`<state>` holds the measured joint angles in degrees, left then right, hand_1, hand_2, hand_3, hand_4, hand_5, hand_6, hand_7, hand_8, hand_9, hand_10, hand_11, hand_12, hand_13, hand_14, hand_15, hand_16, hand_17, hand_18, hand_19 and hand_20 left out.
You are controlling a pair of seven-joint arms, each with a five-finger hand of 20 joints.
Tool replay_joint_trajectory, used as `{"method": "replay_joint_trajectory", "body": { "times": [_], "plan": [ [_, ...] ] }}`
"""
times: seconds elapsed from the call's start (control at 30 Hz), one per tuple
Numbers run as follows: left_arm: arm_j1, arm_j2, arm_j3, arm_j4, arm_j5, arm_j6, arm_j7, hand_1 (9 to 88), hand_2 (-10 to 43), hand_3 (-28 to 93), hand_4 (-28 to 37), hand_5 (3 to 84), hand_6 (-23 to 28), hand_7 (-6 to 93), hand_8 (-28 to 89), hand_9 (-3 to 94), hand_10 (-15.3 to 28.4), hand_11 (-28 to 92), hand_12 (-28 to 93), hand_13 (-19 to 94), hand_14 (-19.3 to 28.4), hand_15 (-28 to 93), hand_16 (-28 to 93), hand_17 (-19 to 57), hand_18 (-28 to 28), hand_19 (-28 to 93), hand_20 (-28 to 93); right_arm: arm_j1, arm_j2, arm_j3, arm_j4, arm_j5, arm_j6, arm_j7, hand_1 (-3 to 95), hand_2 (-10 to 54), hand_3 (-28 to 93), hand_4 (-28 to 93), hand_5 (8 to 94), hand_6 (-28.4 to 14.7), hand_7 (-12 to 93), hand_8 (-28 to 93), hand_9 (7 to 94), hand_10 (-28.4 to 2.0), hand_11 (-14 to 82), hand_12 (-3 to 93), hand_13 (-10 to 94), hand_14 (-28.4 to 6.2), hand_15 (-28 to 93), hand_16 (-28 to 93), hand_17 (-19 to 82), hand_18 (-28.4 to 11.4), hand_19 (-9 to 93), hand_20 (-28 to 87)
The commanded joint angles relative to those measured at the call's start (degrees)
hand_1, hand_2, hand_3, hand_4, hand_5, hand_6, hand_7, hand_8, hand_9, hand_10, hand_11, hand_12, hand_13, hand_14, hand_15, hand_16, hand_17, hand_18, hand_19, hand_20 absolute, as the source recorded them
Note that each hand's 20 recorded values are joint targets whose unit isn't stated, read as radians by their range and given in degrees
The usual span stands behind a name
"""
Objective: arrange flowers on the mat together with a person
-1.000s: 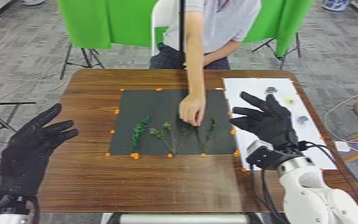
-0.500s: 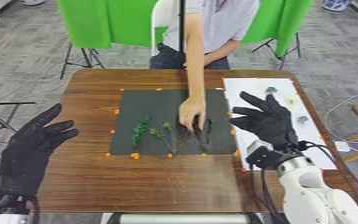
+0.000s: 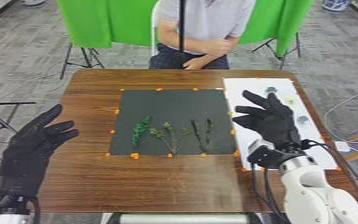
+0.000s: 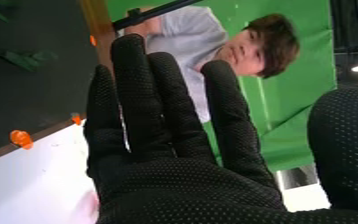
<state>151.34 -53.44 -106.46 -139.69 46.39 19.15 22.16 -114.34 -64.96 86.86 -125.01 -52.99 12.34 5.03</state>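
My left hand (image 3: 29,145) is open over the table's left edge in the head view. My right hand (image 3: 270,122) is open above the white sheet (image 3: 239,86), to the right of the black mat (image 3: 162,107). On the mat's lower half lie a dark green leafy stem (image 3: 140,131), a branching sprig (image 3: 170,136) in the middle and slim dark stems (image 3: 203,135) at the right. In the right wrist view my right hand (image 4: 184,185) has straight fingers and holds nothing, with the person beyond it. The person's hands are off the table.
Small flower pieces lie on the white sheet, one blue-grey (image 3: 270,90) at its far end and a greyish one (image 3: 302,119) near my right hand. Orange tape (image 3: 135,156) marks the mat's edges. The person sits at the table's far side.
The person's hand has let go of the stems at the mat's right part and drawn back to their body. My right hand and my left hand have stayed still.
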Motion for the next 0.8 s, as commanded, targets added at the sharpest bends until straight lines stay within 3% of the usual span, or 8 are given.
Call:
{"method": "replay_joint_trajectory", "body": {
  "times": [0.03, 0.2, 0.33, 0.5, 0.57, 0.8],
  "plan": [
    [0.5, 0.22, 0.42, -0.09, -0.15, 0.84, -0.25, 17.6, 4.5, 78, -28.3, 34.5, 6.2, 15.2, -11, 37.4, 19.9, 25, 11, 26, 28.1, 53, -9, -9.3, 24.5, 48, 9, 0.7, 1.1, 0.6, -0.7, -2.8, 2.1, 0.4, 14.3, 13.6, 73, -26, 48.4, -4.1, 12, -11, 51.4, -22.4, 19.1, 15.0, 44, -22.3, 56, 8, 10, -24.8, 57, 14],
    [0.6, 0.43, 0.48, -0.17, -0.23, 1.14, -0.02, 17.7, 4.5, 78, -28.3, 34.5, 6.2, 15.4, -11, 37.4, 19.9, 26, 11, 26, 28.0, 53, -9, -9.3, 24.5, 48, 9, 1.3, 2.4, 1.2, -0.2, -7.0, 3.1, 0.7, 15.1, 12.8, 74, -26, 48.2, -4.0, 12, -11, 51.3, -22.3, 19.2, 15.0, 44, -22.2, 57, 8, 12, -25.3, 59, 14],
    [0.6, 0.60, 0.49, -0.17, -0.18, 1.27, 0.02, 17.9, 4.6, 78, -28.3, 34.6, 6.3, 15.5, -11, 37.4, 19.9, 26, 11, 26, 28.0, 53, -10, -9.3, 24.5, 49, 9, 1.9, 4.7, 0.6, -0.5, -15.4, 8.4, 3.5, 13.8, 13.2, 72, -26, 47.5, -4.3, 11, -10, 49.3, -22.9, 18.2, 14.7, 44, -22.7, 57, 8, 13, -26.3, 61, 14],
    [0.5, 0.70, 0.37, -0.24, -0.11, 1.23, -0.16, 18.2, 4.6, 78, -28.3, 34.8, 6.5, 15.3, -11, 37.3, 20.0, 26, 11, 26, 27.9, 53, -10, -9.3, 24.5, 49, 8, 3.5, 7.8, -0.7, -0.5, -33.2, 12.8, 15.8, 17.2, 10.4, 73, -24, 47.8, -4.1, 11, -10, 50.7, -22.7, 19.7, 15.1, 46, -22.3, 60, 8, 16, -26.2, 65, 14],
    [0.6, 0.83, 0.41, -0.30, -0.20, 1.47, -0.01, 18.4, 4.6, 78, -28.3, 34.8, 6.5, 15.4, -11, 37.4, 19.9, 26, 11, 26, 28.0, 53, -10, -9.3, 24.5, 49, 8, 9.3, 9.6, -6.1, 0.9, -41.8, 15.8, 24.5, 18.7, 9.7, 73, -24, 48.1, -4.0, 12, -10, 52.1, -22.7, 20.7, 15.2, 48, -22.1, 61, 7, 17, -26.1, 66, 13],
    [0.6, 0.73, 0.20, -0.41, -0.13, 1.43, -0.64, 18.7, 4.5, 78, -28.3, 34.8, 6.6, 15.3, -11, 37.4, 20.0, 26, 11, 26, 28.0, 53, -10, -9.3, 24.5, 49, 8, 13.9, 11.3, -10.2, 3.5, -59.4, 8.8, 39.4, 23.6, 7.3, 71, -21, 49.9, -3.9, 12, -10, 59.1, -22.0, 24.0, 14.9, 57, -20.8, 62, 7, 23, -26.0, 73, 5]
  ]
}}
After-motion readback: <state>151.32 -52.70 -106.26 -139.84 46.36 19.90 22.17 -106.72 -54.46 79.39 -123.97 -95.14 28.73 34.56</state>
